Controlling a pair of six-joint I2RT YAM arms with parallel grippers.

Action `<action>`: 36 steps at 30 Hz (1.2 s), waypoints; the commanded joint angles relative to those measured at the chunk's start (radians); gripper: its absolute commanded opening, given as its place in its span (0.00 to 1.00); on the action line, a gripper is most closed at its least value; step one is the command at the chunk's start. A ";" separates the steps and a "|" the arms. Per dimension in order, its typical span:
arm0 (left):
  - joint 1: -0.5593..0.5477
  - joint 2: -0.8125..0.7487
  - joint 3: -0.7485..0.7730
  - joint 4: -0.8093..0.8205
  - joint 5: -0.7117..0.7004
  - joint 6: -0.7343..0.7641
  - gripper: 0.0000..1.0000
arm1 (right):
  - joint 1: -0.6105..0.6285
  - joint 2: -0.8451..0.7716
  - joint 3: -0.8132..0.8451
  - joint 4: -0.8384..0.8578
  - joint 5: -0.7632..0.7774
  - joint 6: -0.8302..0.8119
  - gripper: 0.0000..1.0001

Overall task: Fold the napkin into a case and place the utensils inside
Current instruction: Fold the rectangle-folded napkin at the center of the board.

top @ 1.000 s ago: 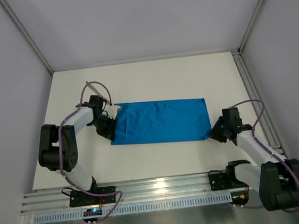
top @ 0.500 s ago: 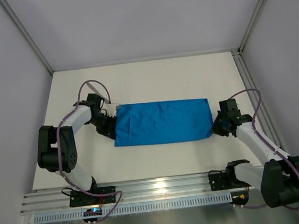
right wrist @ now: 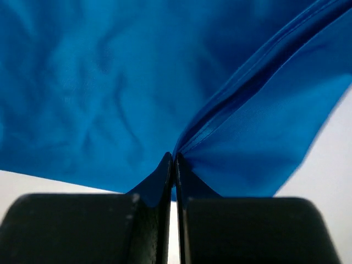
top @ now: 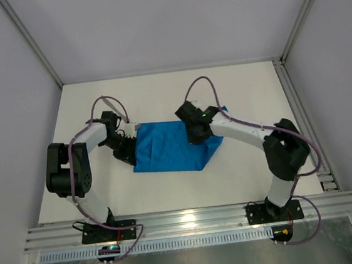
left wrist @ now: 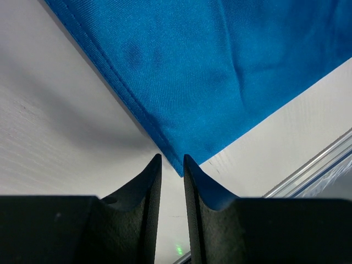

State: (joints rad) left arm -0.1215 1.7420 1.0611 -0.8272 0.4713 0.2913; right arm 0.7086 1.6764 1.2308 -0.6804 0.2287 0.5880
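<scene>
The blue napkin (top: 163, 151) lies on the white table (top: 241, 93), folded into a band, with its right part lifted and carried leftward over the rest. My right gripper (top: 195, 135) is above the napkin's middle, shut on a pinched edge of the cloth (right wrist: 231, 104); its tips (right wrist: 174, 157) meet with no gap. My left gripper (top: 126, 151) is at the napkin's near left corner. Its jaws (left wrist: 171, 159) stand slightly apart, and the cloth's corner (left wrist: 177, 165) reaches just between the tips. The napkin (left wrist: 220, 66) covers the upper part of the left wrist view. No knife or fork is in view.
Metal rails (top: 185, 219) run along the table's near edge, and another rail (top: 297, 113) runs along the right side. Grey walls enclose the table on three sides.
My right arm has swung from the napkin's right end to over its middle, dragging the right part of the cloth leftward over the rest. The left gripper has stayed at the left corner.
</scene>
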 commanded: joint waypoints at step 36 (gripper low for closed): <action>0.074 0.036 -0.003 0.026 0.023 0.002 0.06 | 0.368 0.522 0.512 0.301 -0.212 -0.027 0.04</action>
State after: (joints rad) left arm -0.0635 1.7908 1.0485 -0.8196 0.4980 0.2878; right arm 1.0714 2.1845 1.7515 -0.4263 0.0525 0.5293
